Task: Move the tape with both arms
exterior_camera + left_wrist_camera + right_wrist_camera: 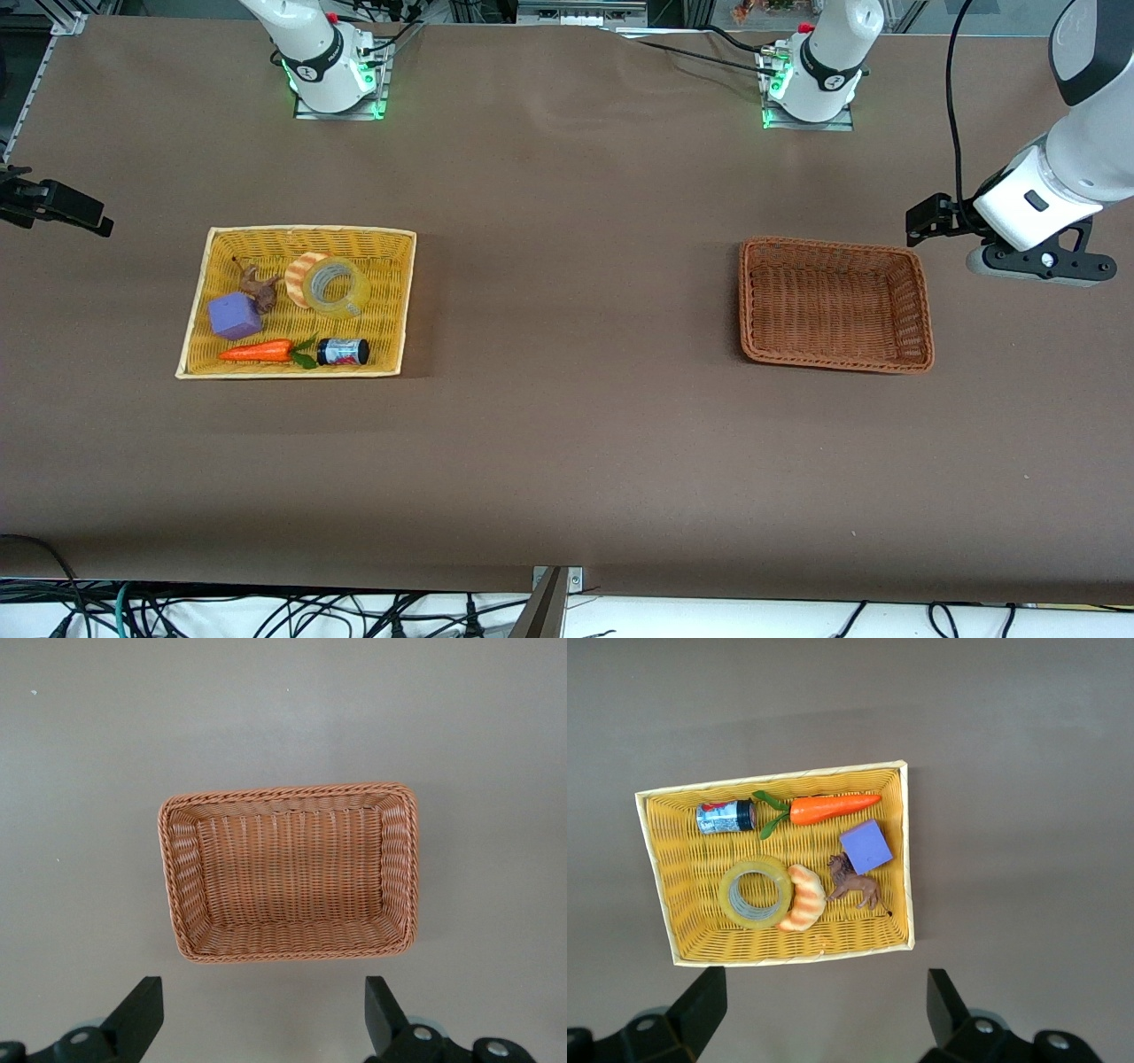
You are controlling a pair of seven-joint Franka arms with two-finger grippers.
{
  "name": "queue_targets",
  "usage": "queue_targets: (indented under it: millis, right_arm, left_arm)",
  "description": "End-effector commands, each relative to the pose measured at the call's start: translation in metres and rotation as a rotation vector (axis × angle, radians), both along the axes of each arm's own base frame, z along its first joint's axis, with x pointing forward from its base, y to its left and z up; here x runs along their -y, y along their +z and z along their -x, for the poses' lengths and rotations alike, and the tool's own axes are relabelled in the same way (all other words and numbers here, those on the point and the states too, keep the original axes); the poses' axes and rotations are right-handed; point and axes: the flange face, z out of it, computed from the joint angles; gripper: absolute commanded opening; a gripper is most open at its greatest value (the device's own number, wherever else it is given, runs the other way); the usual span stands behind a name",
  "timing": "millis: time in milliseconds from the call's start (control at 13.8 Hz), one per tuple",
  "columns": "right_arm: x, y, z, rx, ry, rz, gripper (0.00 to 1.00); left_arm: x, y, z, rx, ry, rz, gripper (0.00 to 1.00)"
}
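Both end effectors hang high over the brown tabletop (567, 443) with fingers spread wide and nothing between them. Right end effector (819, 1014) looks straight down on the flat yellow woven tray (660, 877); left end effector (261, 1019) hovers beside the empty reddish-brown wicker basket (288, 796), at the left arm's end.

Below the right end effector, the thick translucent yellowish tape roll with its grey core (755, 894) lies flat in the tray, touching the orange-striped croissant-shaped toy (803, 897). A small brown lion figurine (855, 885) and a purple foam cube (866, 846) sit just past the croissant; an orange toy carrot (833, 808) and a little dark jar (726, 816) lie along another edge.

Main risk, as I judge it: a finger descending on the croissant side could catch the toy (they are pressed together) and lift or shove both. Pinching through the core from the free side looks safer. A shallow grip could also let the smooth roll slip during the handover between arms.
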Motion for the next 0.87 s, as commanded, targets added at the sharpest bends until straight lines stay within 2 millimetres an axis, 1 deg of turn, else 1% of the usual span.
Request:
queue_targets:
  millis: [0, 145, 218, 291, 363, 436, 508, 581, 654, 799]
  right_arm:
    - [0.0, 0.002, -0.004, -0.004, 0.015, -0.004, 1.0]
    - [-0.003, -0.02, -0.012, -0.038, 0.014, -0.008, 1.0]
    - [-0.005, -0.043, -0.021, -0.08, 0.026, -0.012, 1.0]
    - [-0.008, -0.056, -0.025, -0.098, 0.033, -0.019, 1.0]
    - [-0.02, -0.07, -0.028, -0.115, 0.058, -0.023, 1.0]
    - [-0.033, -0.08, -0.031, -0.107, 0.075, -0.027, 1.0]
    - [-0.047, -0.095, -0.033, -0.097, 0.088, -0.038, 1.0]
    - [-0.056, -0.12, -0.034, -0.089, 0.092, -0.053, 1.0]
    - [-0.059, -0.148, -0.028, -0.078, 0.052, -0.07, 1.0]
    - [-0.094, -0.193, -0.009, -0.051, 0.019, -0.069, 1.0]
  left_arm:
    - [0.0, 0.001, 0.003, -0.008, -0.013, 0.026, 1.0]
    - [0.0, 0.001, 0.003, -0.008, -0.013, 0.026, 1.0]
    - [0.001, 0.001, 0.004, -0.008, -0.014, 0.026, 1.0]
    - [0.0, 0.001, 0.003, -0.008, -0.013, 0.026, 1.0]
    - [0.0, 0.001, 0.003, -0.008, -0.013, 0.026, 1.0]
    - [0.0, 0.001, 0.003, -0.008, -0.012, 0.028, 1.0]
    - [0.0, 0.001, 0.003, -0.008, -0.012, 0.028, 1.0]
    - [0.0, 0.001, 0.003, -0.008, -0.013, 0.026, 1.0]
    - [0.001, 0.001, 0.004, -0.008, -0.013, 0.026, 1.0]
    - [0.002, 0.001, 0.004, -0.009, -0.011, 0.025, 1.0]
